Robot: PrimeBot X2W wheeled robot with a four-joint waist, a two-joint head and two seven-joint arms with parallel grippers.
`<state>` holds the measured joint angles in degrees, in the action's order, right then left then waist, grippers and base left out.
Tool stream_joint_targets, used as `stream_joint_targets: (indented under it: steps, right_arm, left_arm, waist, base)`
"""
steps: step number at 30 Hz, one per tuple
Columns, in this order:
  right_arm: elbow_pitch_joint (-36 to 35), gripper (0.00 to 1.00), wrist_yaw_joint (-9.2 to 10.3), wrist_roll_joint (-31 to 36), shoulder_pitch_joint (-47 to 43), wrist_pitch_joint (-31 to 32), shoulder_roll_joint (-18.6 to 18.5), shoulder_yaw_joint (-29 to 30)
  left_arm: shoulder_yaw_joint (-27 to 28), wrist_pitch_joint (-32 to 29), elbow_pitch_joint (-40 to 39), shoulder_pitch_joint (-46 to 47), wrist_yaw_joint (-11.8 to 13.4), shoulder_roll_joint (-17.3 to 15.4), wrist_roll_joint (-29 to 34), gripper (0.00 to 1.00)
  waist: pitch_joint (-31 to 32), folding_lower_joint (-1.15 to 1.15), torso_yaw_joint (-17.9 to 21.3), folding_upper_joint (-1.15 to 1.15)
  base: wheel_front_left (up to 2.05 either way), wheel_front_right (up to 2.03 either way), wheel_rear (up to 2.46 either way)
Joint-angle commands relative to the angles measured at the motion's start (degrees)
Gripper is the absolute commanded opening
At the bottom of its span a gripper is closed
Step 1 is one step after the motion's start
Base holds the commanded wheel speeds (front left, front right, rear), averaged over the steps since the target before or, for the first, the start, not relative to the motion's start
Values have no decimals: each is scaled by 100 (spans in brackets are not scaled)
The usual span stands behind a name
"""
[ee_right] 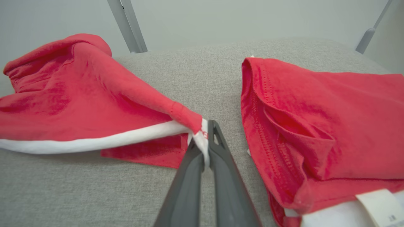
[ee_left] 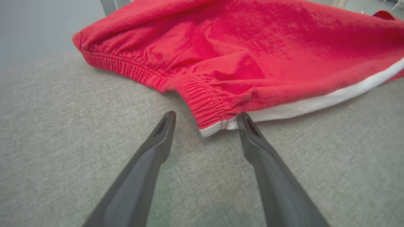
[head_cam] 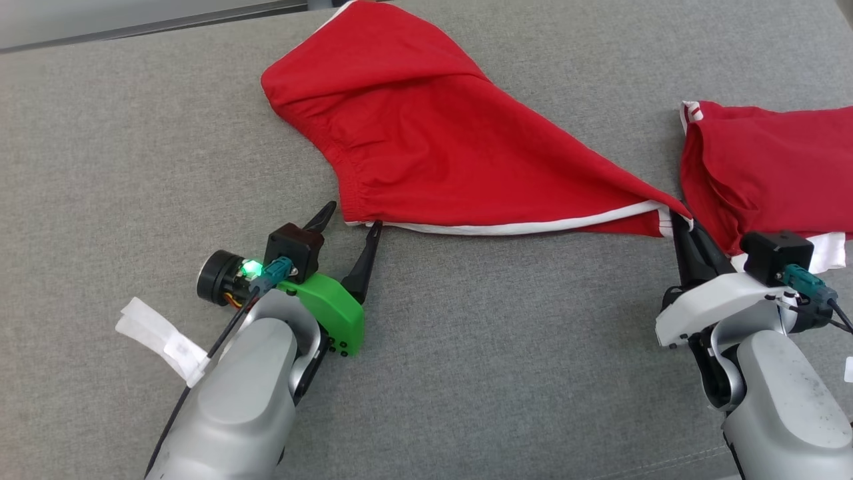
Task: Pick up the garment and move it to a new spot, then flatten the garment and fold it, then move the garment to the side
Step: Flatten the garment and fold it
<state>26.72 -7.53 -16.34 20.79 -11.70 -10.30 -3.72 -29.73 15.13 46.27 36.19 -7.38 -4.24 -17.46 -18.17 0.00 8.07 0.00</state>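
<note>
Shorts (head_cam: pixel 426 140), red with white trim, lie on our grey cushion (head_cam: pixel 133 167) in the head view, beside another red garment (head_cam: pixel 766 167). Left wrist: our left gripper (ee_left: pixel 206 115) gapes either side of their waistband corner (ee_left: pixel 208 107). Right wrist: our right gripper (ee_right: pixel 205 135) clamps their white hem (ee_right: pixel 94 143).

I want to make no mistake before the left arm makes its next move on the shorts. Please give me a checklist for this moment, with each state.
1. Right pincer shut on hem corner of the red shorts: ok.
2. Left pincer open: ok.
3. Waistband corner lies between the left pincer's tips: ok.
4. Shorts flat on the grey surface: not ok, bunched.
5. Second red garment apart from the shorts: ok.
6. Both cloth layers in the right grip: cannot tell.
</note>
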Motion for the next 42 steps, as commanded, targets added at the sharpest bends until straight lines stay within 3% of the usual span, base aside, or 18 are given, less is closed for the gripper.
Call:
stream_joint_targets:
  steps: [1, 5, 6, 7, 9, 10, 17, 23, 32, 42]
  right_arm:
    - [13, 0, 10, 38, 74, -48, 2, -6]
    - [63, 0, 10, 59, 103, -62, 10, 7]
    - [77, 0, 10, 60, 109, -70, 8, 14]
    - [89, 0, 10, 59, 123, -79, 6, 22]
    - [116, 0, 10, 67, 142, -97, -1, 34]
    - [126, 0, 10, 70, 145, -102, -5, 39]
    - [112, 0, 10, 93, 181, -137, -66, 59]
    - [-213, 0, 11, 218, 280, -211, -347, -11]
    - [-1152, 0, 11, 488, 563, -99, -810, -232]
    - [-2585, 0, 10, 663, 358, 584, -889, -219]
  left_arm:
    - [-30, -1, 0, 97, -9, -47, -44, 100]
    - [-94, -1, -41, 89, -9, -86, -138, 100]
    - [-105, -1, -57, 74, -9, -90, -154, 96]
    - [-120, -1, -78, 55, -8, -90, -181, 78]
    - [-170, -1, -140, 26, -9, -91, -213, 6]
    - [-216, -1, -195, 14, -9, -100, -232, 0]
    - [-364, -1, -526, -53, -9, -247, -417, 0]
    - [-418, -1, -948, -60, -8, -473, -355, 0]
    - [-378, -1, -1828, 136, -8, -852, -262, 0]
    - [-53, -499, -3215, 159, 185, -1392, -452, 0]
  waist:
    - [-42, 0, 35, 0]
    - [-59, 0, 37, 0]
    - [-57, 0, 31, 0]
    - [-58, 0, 22, 0]
    - [-57, 0, 1, 0]
    - [-53, 0, -10, 0]
    - [52, 0, -137, 0]
    - [310, 0, -343, 0]
    - [852, 0, -688, 0]
    - [1283, 0, -779, 0]
  base:
    - [0, 0, 0]
    - [0, 0, 0]
    - [0, 0, 0]
    - [0, 0, 0]
    - [0, 0, 0]
    - [0, 0, 0]
    - [0, 0, 0]
    - [0, 0, 0]
    - [0, 0, 0]
    - [0, 0, 0]
